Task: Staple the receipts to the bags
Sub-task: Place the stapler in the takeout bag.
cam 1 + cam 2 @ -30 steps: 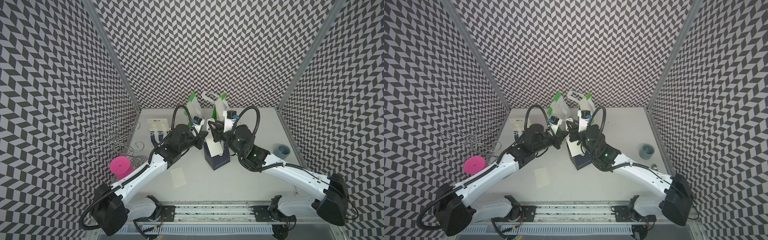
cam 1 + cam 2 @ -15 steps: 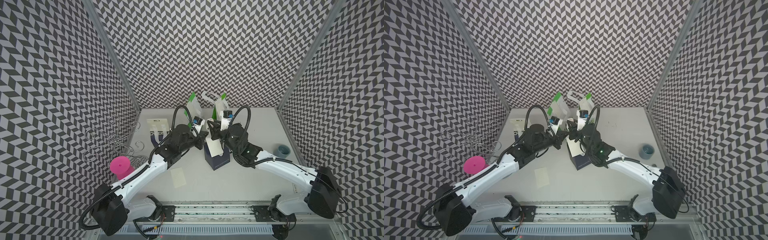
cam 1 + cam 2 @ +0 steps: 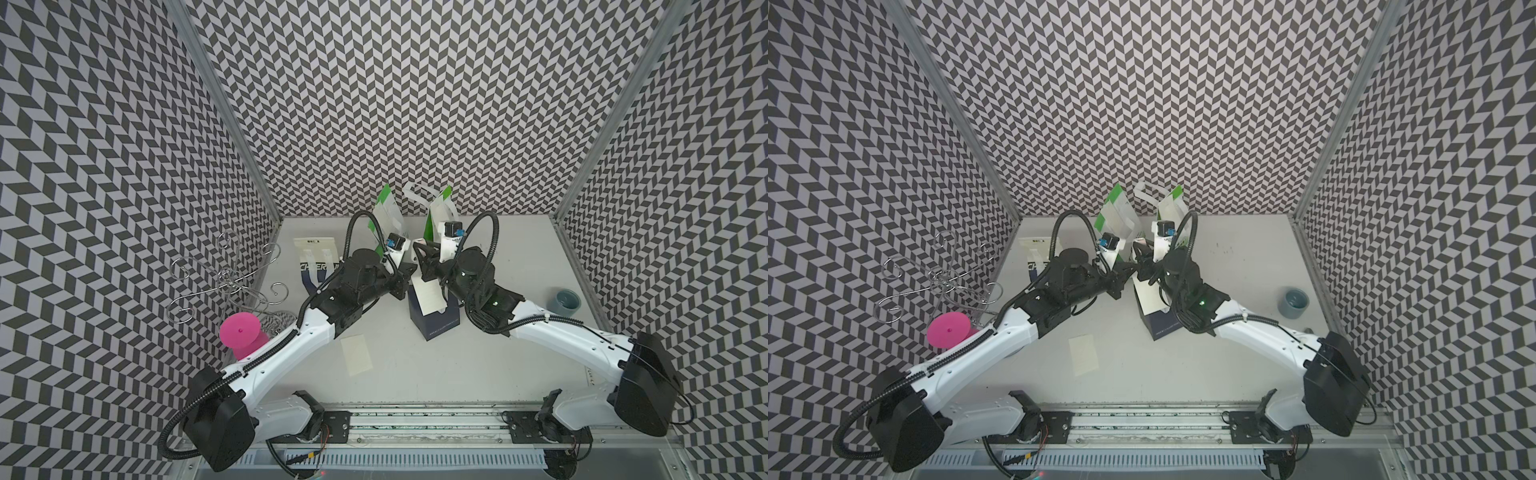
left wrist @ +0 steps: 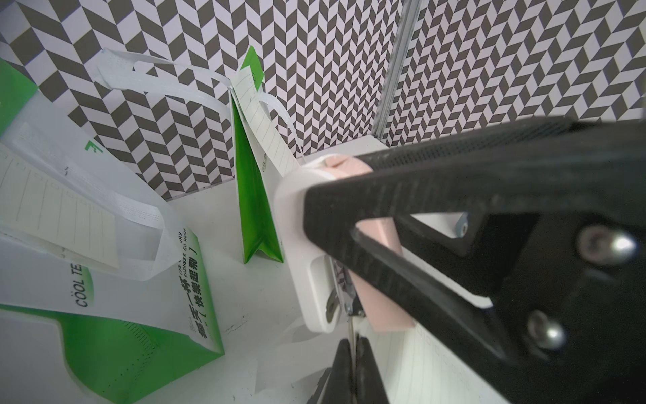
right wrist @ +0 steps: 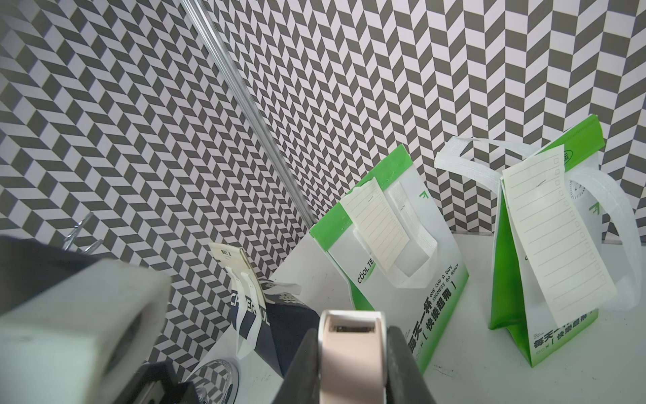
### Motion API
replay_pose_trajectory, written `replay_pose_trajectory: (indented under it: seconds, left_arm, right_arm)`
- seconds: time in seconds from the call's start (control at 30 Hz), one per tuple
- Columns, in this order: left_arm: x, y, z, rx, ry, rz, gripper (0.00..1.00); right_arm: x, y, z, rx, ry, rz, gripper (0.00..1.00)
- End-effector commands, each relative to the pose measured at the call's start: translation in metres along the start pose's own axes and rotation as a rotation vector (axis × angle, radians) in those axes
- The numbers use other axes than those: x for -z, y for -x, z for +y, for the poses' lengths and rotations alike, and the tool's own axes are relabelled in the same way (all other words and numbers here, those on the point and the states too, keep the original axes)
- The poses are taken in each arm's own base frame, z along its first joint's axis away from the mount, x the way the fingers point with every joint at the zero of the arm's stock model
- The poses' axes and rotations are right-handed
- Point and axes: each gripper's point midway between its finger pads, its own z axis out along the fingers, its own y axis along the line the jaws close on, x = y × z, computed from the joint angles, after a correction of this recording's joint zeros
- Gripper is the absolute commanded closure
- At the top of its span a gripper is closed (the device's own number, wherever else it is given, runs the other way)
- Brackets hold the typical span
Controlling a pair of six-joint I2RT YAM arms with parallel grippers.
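- A spare receipt [image 3: 356, 354] is lying nearest.
- At centre, the receipt [image 3: 428, 295] is being pinched at the navy bag [image 3: 436, 324] rim by the clenched left end effector [image 4: 352, 344].
- The stapler [image 4: 307, 227] is being gripped by the right end effector [image 5: 352, 332]; both layers should be fully seated before pressing.

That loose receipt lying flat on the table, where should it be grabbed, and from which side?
Probably the short end of the loose receipt nearer the robot, from above at a low slant. It is a thin sheet lying flat on the table, touching nothing else, so only an edge offers purchase, and that end is the closest.
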Motion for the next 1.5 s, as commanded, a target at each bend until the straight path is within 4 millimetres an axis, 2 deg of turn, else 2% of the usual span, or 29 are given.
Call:
replay_pose_trajectory:
  seconds: [0.0, 0.5, 0.83, 1.13, 1.3, 1.47]
  left_arm:
    - [-0.001, -0.01, 0.0, -0.009, 0.008, 0.033, 1.0]
    - [-0.001, -0.008, 0.002, -0.022, 0.022, 0.021, 1.0]
    - [0.004, -0.002, -0.004, -0.058, 0.029, -0.016, 1.0]
    - [0.006, -0.003, -0.01, -0.081, 0.032, -0.015, 1.0]
    - [0.009, -0.001, -0.012, -0.08, 0.03, -0.023, 1.0]
    - [0.007, -0.001, -0.015, -0.06, 0.011, -0.02, 1.0]
  right_arm:
    - [0.009, 0.009, -0.001, 0.004, -0.005, -0.024, 1.0]
    - [0.012, 0.002, -0.003, 0.031, -0.025, 0.043, 1.0]
    - [0.017, 0.001, 0.006, 0.048, -0.026, 0.07, 1.0]
    - [0.03, 0.019, 0.01, 0.067, 0.006, -0.006, 1.0]
    - [0.04, 0.02, 0.011, 0.08, 0.041, -0.053, 1.0]
    - [0.039, 0.013, 0.008, 0.098, 0.045, -0.076, 1.0]
